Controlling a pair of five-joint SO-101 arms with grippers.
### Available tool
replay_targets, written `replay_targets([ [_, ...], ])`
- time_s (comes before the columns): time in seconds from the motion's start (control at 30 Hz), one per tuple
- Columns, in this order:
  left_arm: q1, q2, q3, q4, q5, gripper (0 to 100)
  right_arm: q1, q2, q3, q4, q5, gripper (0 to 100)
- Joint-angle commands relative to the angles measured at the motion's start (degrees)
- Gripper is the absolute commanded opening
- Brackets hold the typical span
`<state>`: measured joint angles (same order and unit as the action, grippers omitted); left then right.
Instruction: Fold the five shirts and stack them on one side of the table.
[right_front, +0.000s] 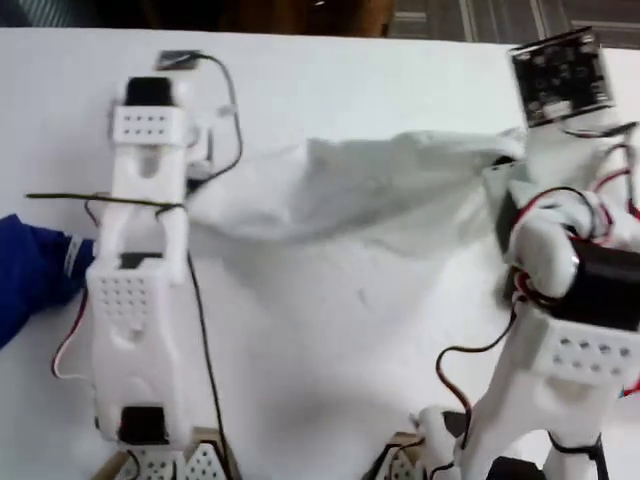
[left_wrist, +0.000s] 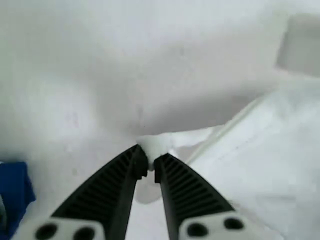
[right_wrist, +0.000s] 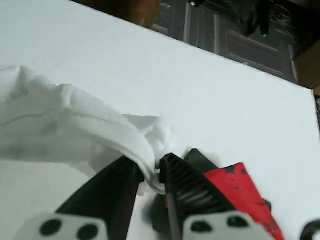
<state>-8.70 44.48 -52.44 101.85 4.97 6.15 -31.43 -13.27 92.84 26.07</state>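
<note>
White perforated arms carry black ribbed fingers and red-black cables.

Bright, even light, seemingly from overhead; white on white nearly washes out.
In the high view the shirt hardly separates from the table and is told apart mainly by the soft grey shadow under its raised fold. In the left wrist view a broad, soft-edged shadow lies on the table beneath the lifted shirt. In the right wrist view the table glares pale, and the room beyond it is dark.
</note>
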Motion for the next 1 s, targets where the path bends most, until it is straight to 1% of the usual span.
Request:
replay_targets([
  [0.0, -3.08, -3.69, 6.20, 0.44, -2.73, 2, -4.53, -0.92, 5.01, 6.99, -0.53, 1.9],
  [0.03, -3.60, -3.60, 8.57, 0.35, -3.08, 2, -6.20, -1.01, 7.82, 8.75, -0.53, 1.9],
  [0.1, -4.40, -3.60, 12.44, -0.88, -3.52, 2, -7.60, -1.63, 14.07, 8.66, -0.35, 2.0],
  [0.17, -4.92, -3.60, 14.81, -1.76, -4.66, 2, -9.45, -2.15, 20.13, 8.66, 2.46, 2.1],
  [0.33, -5.19, -3.52, 19.30, -4.75, -5.80, 2, -22.11, -4.70, 38.77, 8.75, 14.68, 2.1],
  [0.4, -5.27, -3.52, 20.97, -6.77, -5.80, 2, -26.77, -5.58, 45.36, 8.75, 18.20, 1.9],
  [0.47, -5.27, -3.52, 22.64, -8.35, -5.80, 2, -30.81, -6.11, 49.23, 8.75, 19.34, 1.9],
  [0.53, -5.19, -3.52, 24.40, -10.20, -5.80, 2, -32.84, -6.37, 48.62, 8.75, 19.34, 2.0],
  [0.6, -5.10, -3.52, 26.51, -12.22, -5.80, 2, -31.78, -6.37, 44.57, 8.66, 19.34, 2.1],
  [0.73, -5.19, -3.52, 30.20, -16.44, -5.80, 2, -23.60, -4.88, 29.10, 8.48, 19.25, 3.3],
  [0.77, -5.19, -3.52, 31.08, -17.41, -5.80, 2, -21.93, -3.91, 25.85, 8.66, 19.25, 6.0],
  [0.9, -4.92, -3.60, 32.22, -18.81, -5.80, 2, -13.67, 0.57, 19.60, 8.57, 18.46, 22.8],
  [0.97, -4.92, -3.60, 32.31, -18.99, -5.80, 2, -11.30, 3.74, 16.79, 8.48, 18.46, 26.2],
])
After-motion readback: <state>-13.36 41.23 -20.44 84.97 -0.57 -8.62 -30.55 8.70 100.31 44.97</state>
